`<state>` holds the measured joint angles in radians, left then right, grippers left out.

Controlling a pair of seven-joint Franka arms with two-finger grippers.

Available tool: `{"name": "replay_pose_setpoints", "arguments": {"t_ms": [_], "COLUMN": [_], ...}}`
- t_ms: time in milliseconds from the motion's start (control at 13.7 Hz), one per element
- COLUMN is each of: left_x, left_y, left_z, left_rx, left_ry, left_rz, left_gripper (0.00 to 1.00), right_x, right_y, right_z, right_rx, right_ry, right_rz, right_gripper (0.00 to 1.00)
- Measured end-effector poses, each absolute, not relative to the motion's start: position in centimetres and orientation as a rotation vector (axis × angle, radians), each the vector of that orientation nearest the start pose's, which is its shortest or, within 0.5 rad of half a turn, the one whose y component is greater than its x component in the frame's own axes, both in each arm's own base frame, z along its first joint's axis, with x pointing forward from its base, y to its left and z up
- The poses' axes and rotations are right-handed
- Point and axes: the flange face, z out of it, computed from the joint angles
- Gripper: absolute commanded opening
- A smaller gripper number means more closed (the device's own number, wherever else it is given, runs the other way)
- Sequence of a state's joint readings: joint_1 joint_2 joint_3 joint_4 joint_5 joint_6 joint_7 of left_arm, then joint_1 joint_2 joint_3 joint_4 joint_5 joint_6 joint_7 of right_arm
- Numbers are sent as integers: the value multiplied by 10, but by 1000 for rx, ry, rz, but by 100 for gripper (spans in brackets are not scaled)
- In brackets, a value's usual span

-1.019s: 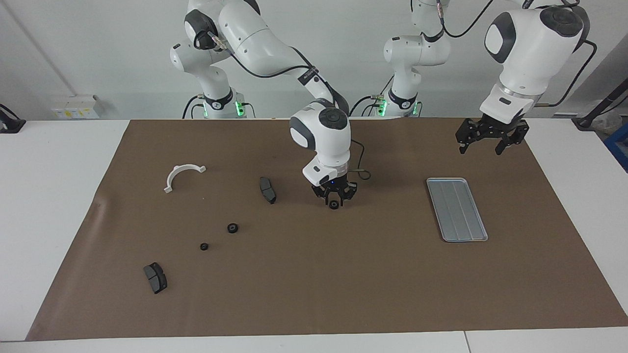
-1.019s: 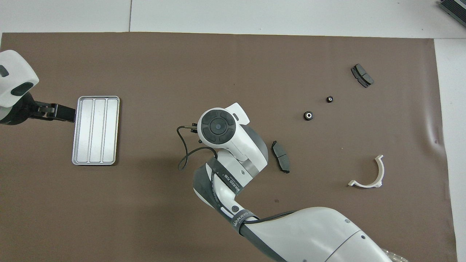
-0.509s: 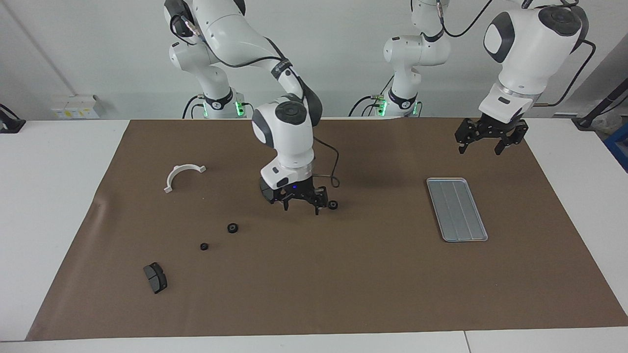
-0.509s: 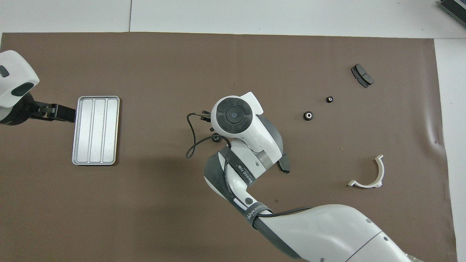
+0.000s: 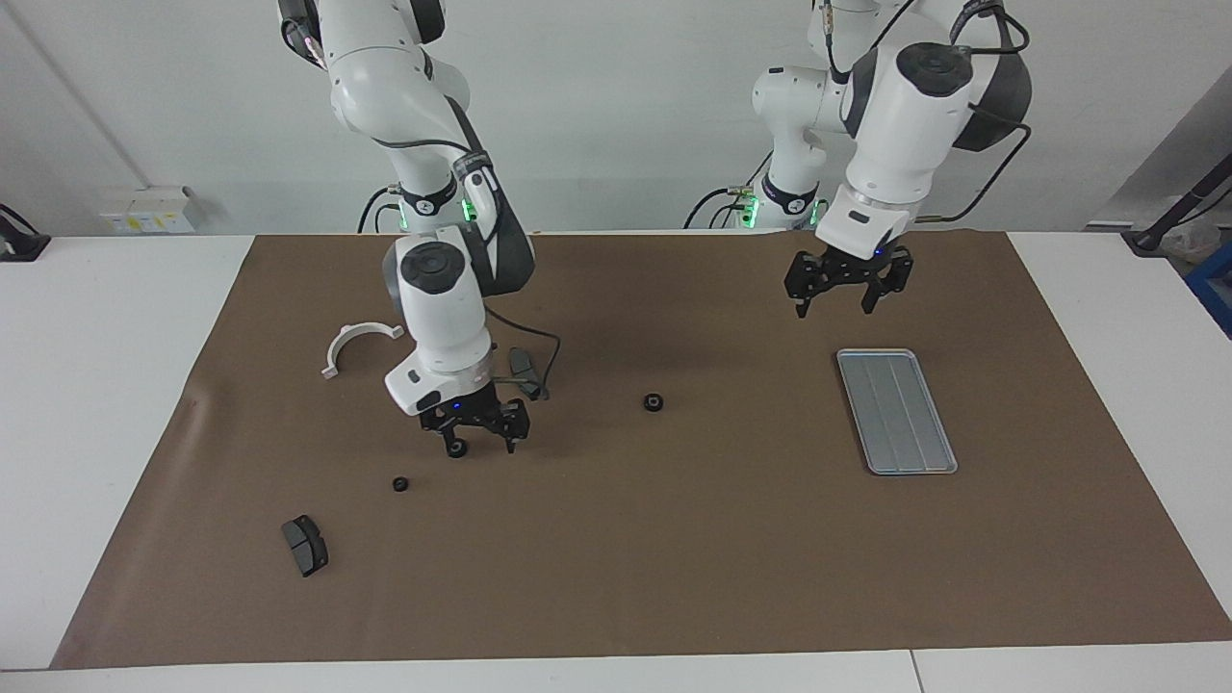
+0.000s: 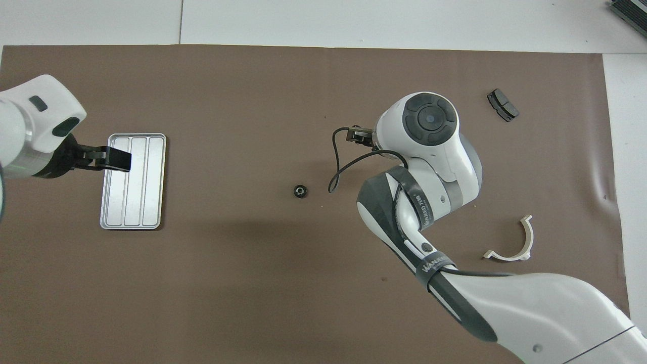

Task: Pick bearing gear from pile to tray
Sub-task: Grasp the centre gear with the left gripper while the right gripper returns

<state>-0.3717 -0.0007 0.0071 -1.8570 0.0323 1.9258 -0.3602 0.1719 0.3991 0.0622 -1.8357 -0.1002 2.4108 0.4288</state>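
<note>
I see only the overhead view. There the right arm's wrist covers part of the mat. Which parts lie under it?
Observer: Two black gears, the larger gear and the smaller gear, and a grey pad.
Operator: Does the right gripper hold any of them?
Observer: No. The right gripper is low over the larger gear with its jaws open, and the gear lies on the mat.
Operator: My view puts the left gripper on the tray's edge. Does it touch?
Observer: No. The left gripper hangs in the air, clear of the tray, with its jaws open and empty.
</note>
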Motion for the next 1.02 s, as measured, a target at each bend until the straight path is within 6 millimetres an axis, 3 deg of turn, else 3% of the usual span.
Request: {"name": "replay_pose_setpoints", "arguments": {"t_ms": [291, 437, 655, 801, 1019], "left_x": [532, 531, 536, 542, 546], "left_y": [-275, -299, -346, -367, -380], "left_z": [461, 434, 375, 347, 328], "left_rx": [-3149, -3147, -3141, -3154, -3190], "left_ry": [-63, -91, -133, -129, -139], "left_rz": [-127, -110, -85, -108, -142], "left_gripper": [100, 100, 100, 100, 98], "right_x": [630, 625, 621, 619, 615], "right_y": [124, 123, 126, 128, 128], "right_z": [308, 303, 298, 295, 288], "right_rx": [-3133, -3139, -3140, -3142, -3137], "right_ry": [141, 128, 118, 114, 109], "right_rz": [-244, -224, -208, -199, -208], "right_gripper": [100, 100, 100, 92, 63]}}
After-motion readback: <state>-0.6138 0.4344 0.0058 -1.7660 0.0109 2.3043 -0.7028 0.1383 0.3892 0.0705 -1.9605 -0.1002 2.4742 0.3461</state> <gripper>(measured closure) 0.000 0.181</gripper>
